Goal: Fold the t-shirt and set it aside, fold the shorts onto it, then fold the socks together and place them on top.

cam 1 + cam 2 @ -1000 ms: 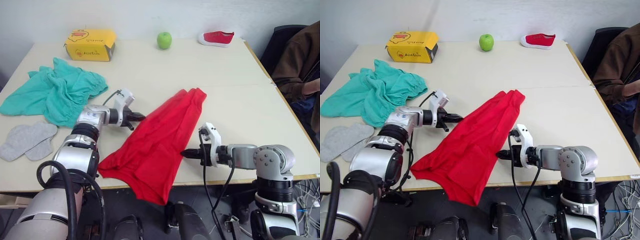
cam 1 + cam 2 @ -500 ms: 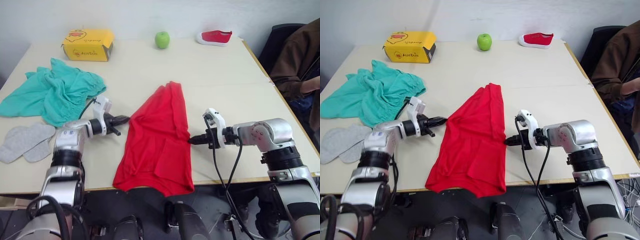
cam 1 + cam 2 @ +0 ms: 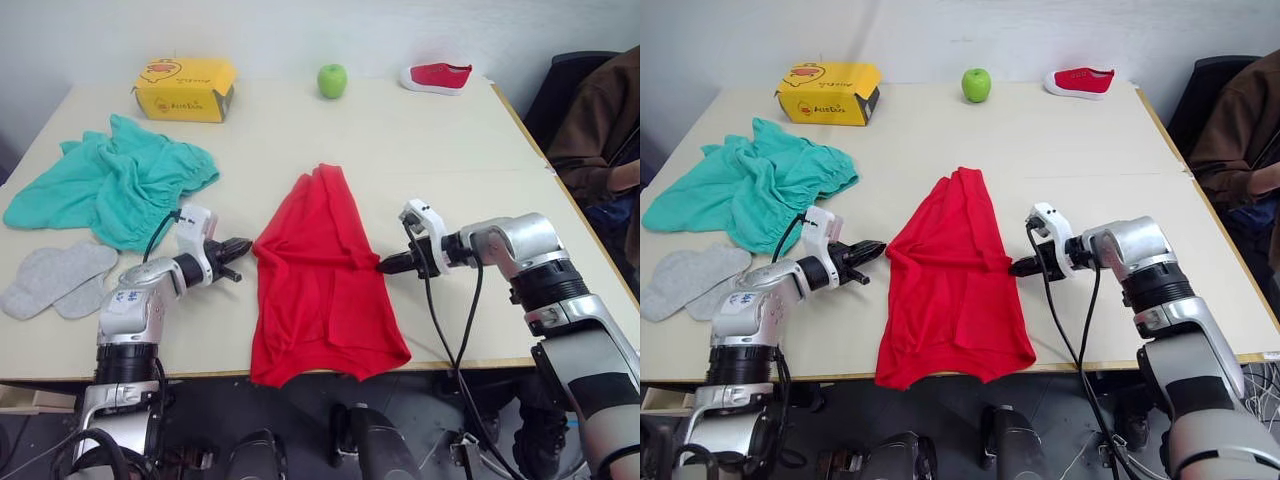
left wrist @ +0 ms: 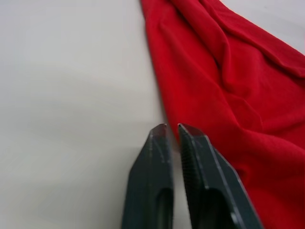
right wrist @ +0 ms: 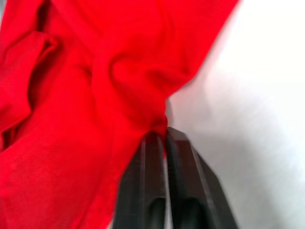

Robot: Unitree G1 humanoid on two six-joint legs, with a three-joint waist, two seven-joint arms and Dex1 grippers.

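Since a second ago, swung the t-shirt (image 3: 322,272) from a slant to lie near straight, its hem over the near edge of the table (image 3: 450,140). Pale table against a white wall, with a yellow box (image 3: 185,88), green apple (image 3: 332,80) and red shoe (image 3: 435,76) along the far side; a person's brown sleeve (image 3: 600,120) to the right. Right gripper (image 5: 164,136) pinched tight on the shirt's right edge. Left gripper (image 4: 171,129) closed to a slit, just beside the shirt's left edge, holding nothing. Shorts (image 3: 115,190) and socks (image 3: 55,280) far left.
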